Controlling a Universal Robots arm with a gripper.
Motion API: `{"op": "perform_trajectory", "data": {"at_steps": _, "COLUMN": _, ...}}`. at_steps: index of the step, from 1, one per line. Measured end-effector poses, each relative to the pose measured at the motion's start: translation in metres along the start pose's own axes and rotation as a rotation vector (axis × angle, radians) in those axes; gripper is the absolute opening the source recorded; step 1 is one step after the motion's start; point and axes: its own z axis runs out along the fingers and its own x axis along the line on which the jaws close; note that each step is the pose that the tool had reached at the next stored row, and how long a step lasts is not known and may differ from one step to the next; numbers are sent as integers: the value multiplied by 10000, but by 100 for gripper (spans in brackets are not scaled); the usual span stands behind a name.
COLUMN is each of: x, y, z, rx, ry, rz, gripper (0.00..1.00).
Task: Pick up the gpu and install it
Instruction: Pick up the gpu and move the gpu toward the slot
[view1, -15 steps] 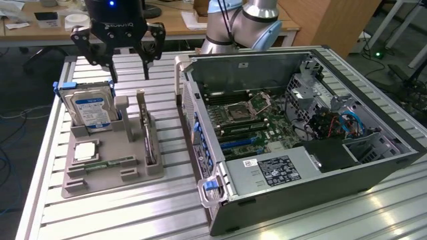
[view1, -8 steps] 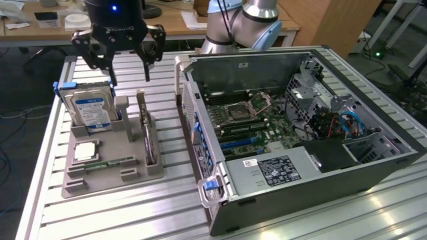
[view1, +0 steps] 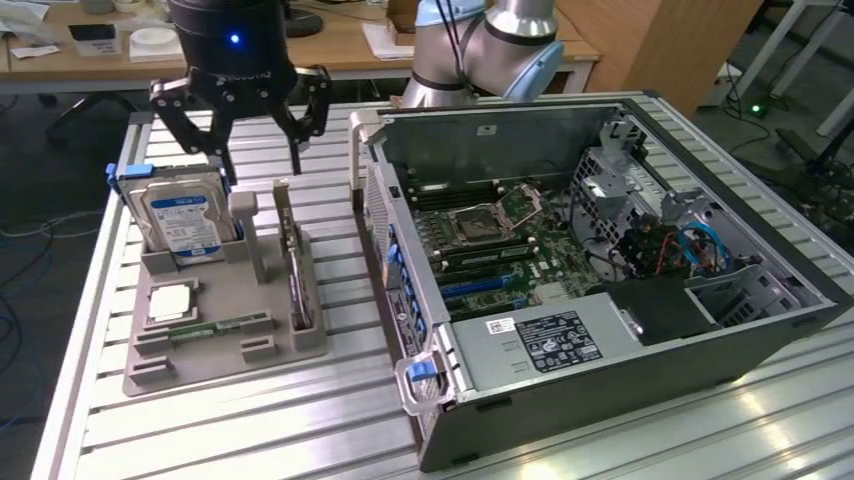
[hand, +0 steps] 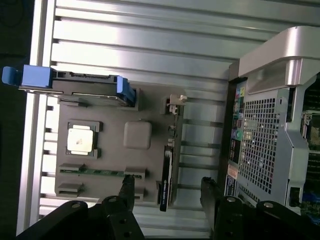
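Gripper (hand: 167, 186) spread wide, hovering above the gpu (hand: 166, 172), which stands on edge in the grey tray (hand: 112, 155). One gpu, one hard drive (view1: 180, 215), one memory stick (view1: 220, 327), one open computer case (view1: 601, 300).

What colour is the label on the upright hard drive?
The label is blue and white; the exterior view shows it best.

Spread pincer (hand: 168, 184) over upright gpu (hand: 167, 167)
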Motion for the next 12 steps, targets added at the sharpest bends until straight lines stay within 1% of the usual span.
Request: {"op": "perform_trajectory", "data": {"at_steps": 12, "x": 1, "y": -10, "z": 219, "rx": 0, "ry": 0, "rz": -6, "gripper": 65}}
